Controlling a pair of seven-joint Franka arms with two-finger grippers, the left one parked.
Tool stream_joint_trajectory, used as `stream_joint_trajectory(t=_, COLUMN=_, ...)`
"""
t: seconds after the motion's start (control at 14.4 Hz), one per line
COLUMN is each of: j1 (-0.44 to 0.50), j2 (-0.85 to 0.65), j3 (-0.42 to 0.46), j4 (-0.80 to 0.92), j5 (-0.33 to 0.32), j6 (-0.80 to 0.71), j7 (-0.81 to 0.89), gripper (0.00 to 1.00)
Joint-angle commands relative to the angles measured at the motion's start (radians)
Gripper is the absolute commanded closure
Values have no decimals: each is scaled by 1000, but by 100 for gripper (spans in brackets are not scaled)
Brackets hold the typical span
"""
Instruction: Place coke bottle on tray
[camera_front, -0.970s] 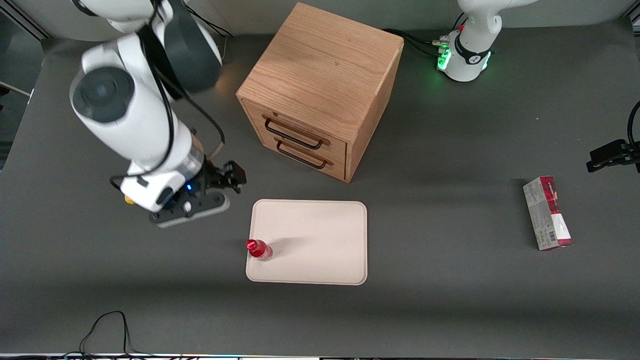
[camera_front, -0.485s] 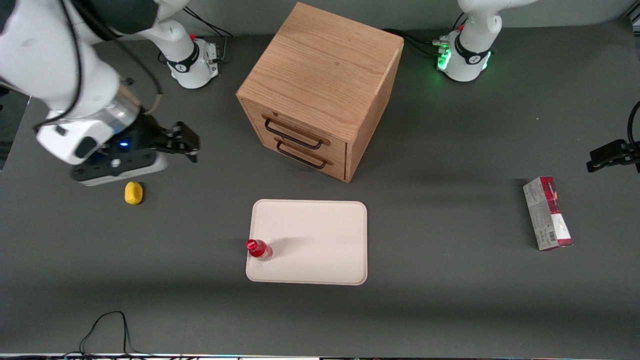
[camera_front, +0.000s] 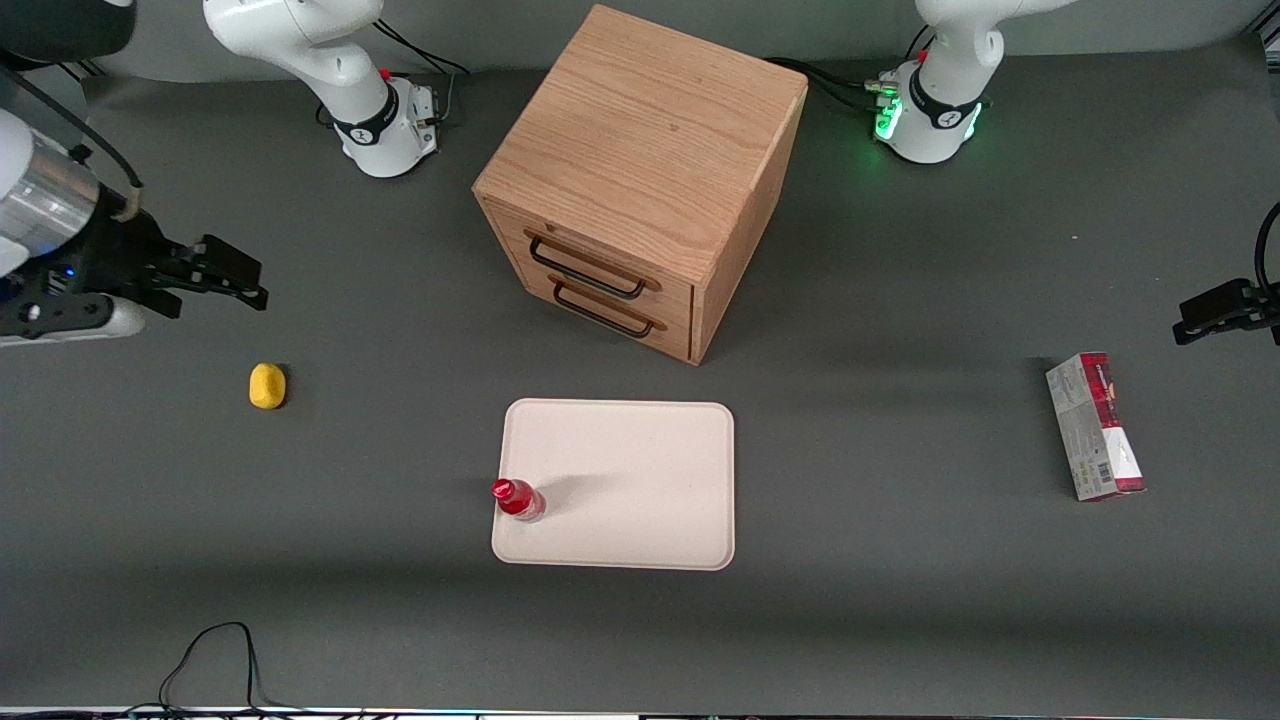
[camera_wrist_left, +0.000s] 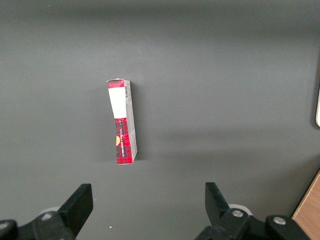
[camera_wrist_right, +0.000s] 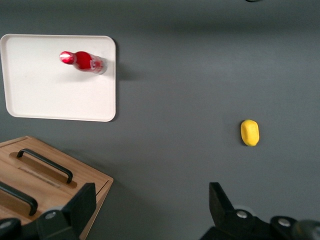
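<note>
The small red coke bottle (camera_front: 518, 499) stands upright on the cream tray (camera_front: 640, 470), in the tray's corner nearest the front camera on the working arm's side. It also shows in the right wrist view (camera_wrist_right: 84, 61) on the tray (camera_wrist_right: 50, 95). My gripper (camera_front: 235, 275) is open and empty, held high above the table at the working arm's end, well away from the tray. Its two fingers stand wide apart in the right wrist view (camera_wrist_right: 150, 210) with bare table between them.
A wooden two-drawer cabinet (camera_front: 640, 170) stands farther from the front camera than the tray. A small yellow object (camera_front: 267, 386) lies on the table below my gripper. A red-and-grey carton (camera_front: 1095, 425) lies toward the parked arm's end.
My gripper has moved away from the tray toward the working arm's end of the table, uncovering the yellow object. The bottle and tray have not moved.
</note>
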Motion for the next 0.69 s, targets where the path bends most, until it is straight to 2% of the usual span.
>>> stream_joint_trajectory(t=0.0, j1=-56, j2=-107, j3=27, j4=-175, j5=-11, j6=86, j7=-6, gripper=0)
stream_joint_trajectory(t=0.14, j1=-71, j2=-101, j3=16, j4=-175, j5=-11, j6=82, j7=-23, gripper=0)
stream_joint_trajectory(t=0.42, j1=-70, j2=-97, j3=-64, j4=-173, j5=-11, j6=82, j7=-124, gripper=0)
stream_joint_trajectory(t=0.62, j1=-67, j2=-98, j3=-79, j4=-175, j5=-13, j6=77, j7=-132, gripper=0)
